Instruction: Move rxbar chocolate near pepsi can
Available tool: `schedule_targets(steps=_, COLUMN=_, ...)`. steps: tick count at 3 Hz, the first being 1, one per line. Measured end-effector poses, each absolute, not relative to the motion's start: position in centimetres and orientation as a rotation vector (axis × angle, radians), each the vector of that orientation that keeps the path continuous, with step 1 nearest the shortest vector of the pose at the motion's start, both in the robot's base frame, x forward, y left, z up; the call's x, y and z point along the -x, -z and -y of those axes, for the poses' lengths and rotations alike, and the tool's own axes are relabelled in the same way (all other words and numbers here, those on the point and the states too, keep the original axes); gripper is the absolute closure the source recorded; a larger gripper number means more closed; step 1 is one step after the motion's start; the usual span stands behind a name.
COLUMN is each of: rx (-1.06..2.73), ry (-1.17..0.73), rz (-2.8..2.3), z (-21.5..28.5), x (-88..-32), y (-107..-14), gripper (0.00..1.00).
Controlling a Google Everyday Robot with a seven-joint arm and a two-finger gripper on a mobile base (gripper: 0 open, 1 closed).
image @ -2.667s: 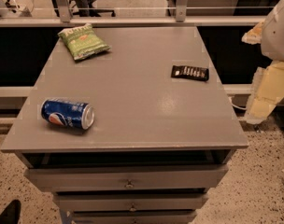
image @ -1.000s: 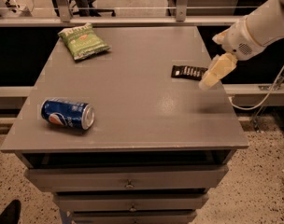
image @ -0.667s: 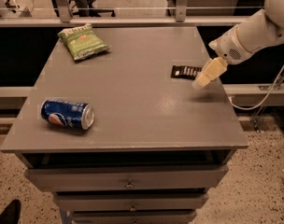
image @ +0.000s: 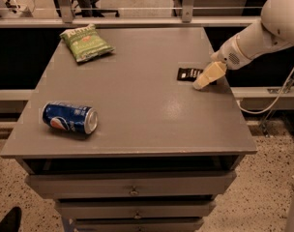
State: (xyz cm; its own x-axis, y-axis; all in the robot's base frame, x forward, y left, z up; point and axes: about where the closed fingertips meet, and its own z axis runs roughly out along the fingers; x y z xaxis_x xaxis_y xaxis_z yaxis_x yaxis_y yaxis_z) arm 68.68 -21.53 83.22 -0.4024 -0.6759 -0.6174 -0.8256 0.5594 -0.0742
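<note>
The rxbar chocolate (image: 188,74) is a flat black wrapper lying near the right edge of the grey table (image: 137,105); its right part is hidden behind the gripper. My gripper (image: 204,80) comes in from the right on a white arm and hangs just over the bar's right end. The pepsi can (image: 69,117), blue with a silver top, lies on its side near the table's front left, far from the bar.
A green chip bag (image: 85,42) lies at the table's back left. Drawers (image: 132,190) sit under the table top. A rail and a chair stand behind the table. A cable hangs at the right.
The arm has come in from the right and lowered over the table. The gripper has moved left and down onto the bar's right end. The can, bar and bag have not moved.
</note>
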Motion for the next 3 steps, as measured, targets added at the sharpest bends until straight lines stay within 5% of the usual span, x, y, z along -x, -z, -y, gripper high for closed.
schedule_targets(steps=3, rx=1.203, ry=-0.458, rz=-2.203, z=20.1, x=-66.5, y=-85.0, gripper=0.88)
